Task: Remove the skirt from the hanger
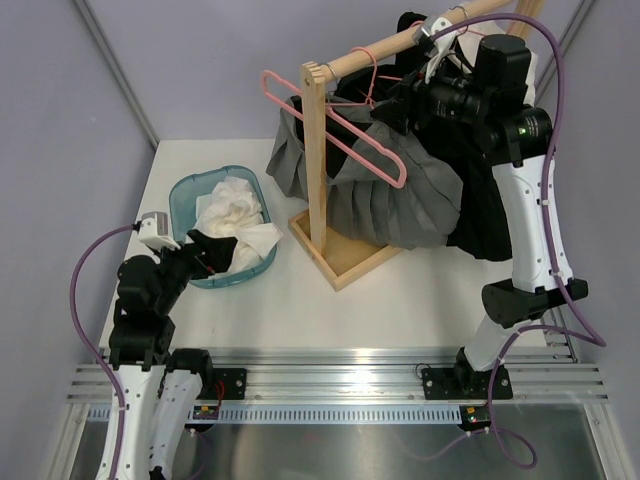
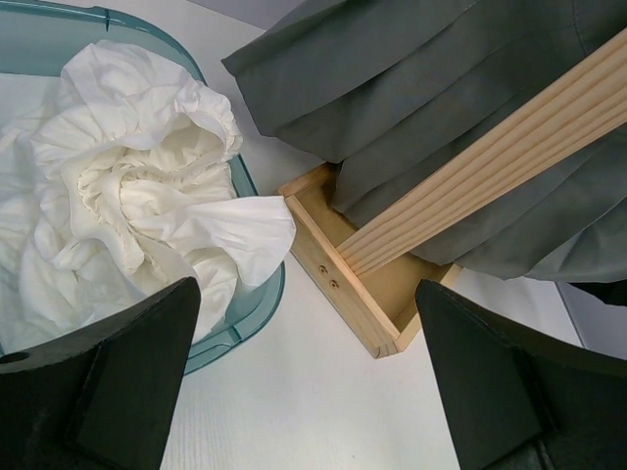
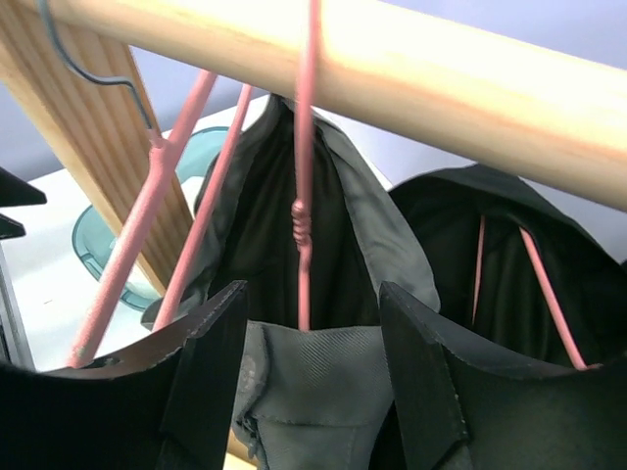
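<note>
A grey pleated skirt [image 1: 400,190] hangs on a pink hanger [image 1: 372,75] from the wooden rail [image 1: 365,55]. My right gripper [image 1: 392,108] is raised to the rail at the skirt's top. In the right wrist view the right gripper [image 3: 313,323] is open, its fingers on either side of the grey waistband [image 3: 313,382], just below the hanger's twisted neck [image 3: 302,220]. My left gripper [image 1: 205,250] is low by the basin; in its wrist view the left gripper [image 2: 309,392] is open and empty above the table.
An empty pink hanger [image 1: 340,130] hangs left of the skirt beside the wooden post [image 1: 315,160]. A black garment [image 1: 490,210] hangs to the right. A teal basin [image 1: 190,190] holds white cloth [image 1: 232,210]. The rack's wooden base [image 1: 345,260] stands mid-table.
</note>
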`<state>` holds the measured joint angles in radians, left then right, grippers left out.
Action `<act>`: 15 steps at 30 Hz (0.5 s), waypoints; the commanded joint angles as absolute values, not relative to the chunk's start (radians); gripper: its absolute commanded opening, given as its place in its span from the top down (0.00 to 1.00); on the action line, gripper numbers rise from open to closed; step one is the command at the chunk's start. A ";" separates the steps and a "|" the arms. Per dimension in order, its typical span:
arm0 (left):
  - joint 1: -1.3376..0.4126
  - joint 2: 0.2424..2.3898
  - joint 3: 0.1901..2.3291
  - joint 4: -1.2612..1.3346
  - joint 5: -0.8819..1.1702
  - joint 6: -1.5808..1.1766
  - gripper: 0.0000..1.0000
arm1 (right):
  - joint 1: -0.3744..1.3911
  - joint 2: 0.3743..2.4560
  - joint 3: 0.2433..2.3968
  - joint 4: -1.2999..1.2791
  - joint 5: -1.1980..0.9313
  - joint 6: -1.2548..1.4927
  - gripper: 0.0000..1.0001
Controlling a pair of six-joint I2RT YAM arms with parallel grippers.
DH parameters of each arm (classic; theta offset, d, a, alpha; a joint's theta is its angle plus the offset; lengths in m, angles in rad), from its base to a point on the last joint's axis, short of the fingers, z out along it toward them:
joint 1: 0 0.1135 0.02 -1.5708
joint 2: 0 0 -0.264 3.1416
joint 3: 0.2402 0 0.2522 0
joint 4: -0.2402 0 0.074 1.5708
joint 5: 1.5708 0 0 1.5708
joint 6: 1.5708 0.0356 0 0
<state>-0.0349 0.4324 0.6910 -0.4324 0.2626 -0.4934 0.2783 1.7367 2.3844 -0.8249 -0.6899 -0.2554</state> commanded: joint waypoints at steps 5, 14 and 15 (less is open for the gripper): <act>-0.029 0.428 0.690 -0.417 0.276 -0.503 0.04 | 0.334 1.744 2.369 -0.747 -0.678 -0.324 0.41; -0.031 0.419 0.675 -0.416 0.281 -0.517 0.04 | 0.337 1.773 2.353 -0.707 -0.604 -0.356 0.48; -0.029 0.419 0.673 -0.416 0.282 -0.518 0.04 | 0.339 1.775 2.350 -0.703 -0.603 -0.356 0.48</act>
